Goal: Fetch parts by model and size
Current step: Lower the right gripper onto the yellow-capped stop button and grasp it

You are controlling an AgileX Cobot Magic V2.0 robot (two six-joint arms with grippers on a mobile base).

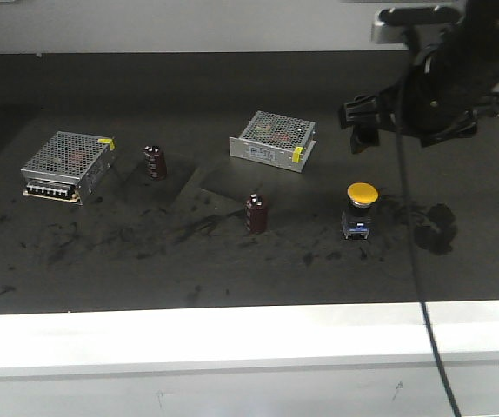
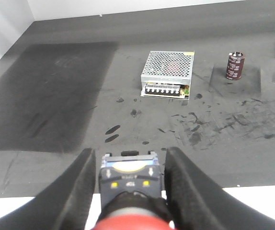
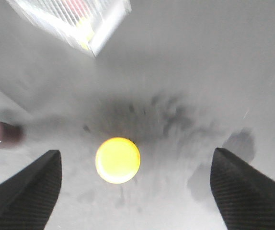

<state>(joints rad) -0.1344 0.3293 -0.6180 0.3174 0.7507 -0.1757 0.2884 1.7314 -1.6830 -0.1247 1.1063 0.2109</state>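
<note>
The right gripper [image 1: 362, 126], in the front view: hanging above the dark table [image 1: 145, 261] at the far right, jaws standing apart, gripping nothing. Standing below it and a little nearer to the camera: the yellow-capped push button [image 1: 362, 208], upright, touching no jaw. Lying to the left of the gripper: a silver mesh box [image 1: 273, 139]. Standing lower and more to the left, near the button: a dark brown cylinder [image 1: 256, 213]. Resting well apart on the far left: a second mesh box [image 1: 67, 165], with a second cylinder [image 1: 155, 162] near its right side.

The left gripper [image 2: 130, 158], in the left wrist view: clamping the red-capped push button [image 2: 128, 184] between both jaws, pressing on the two sides of its body. Pointing the blue base forward, away from the wrist, with the red cap nearest to the camera. Hovering over the pale near edge of the table. Lying ahead of this gripper, slightly right: the second mesh box, terminals facing the gripper. Standing further right: the second cylinder. Showing only a corner at the right border: the silver mesh box.

In the right wrist view: looking straight down, with the right gripper's jaws standing wide apart in the two lower corners. Sitting between them, closer to the jaw on the picture's left, touching neither: the round yellow cap. Appearing blurred ahead and to the left: the silver mesh box, and at the left border the dark brown cylinder.
</note>
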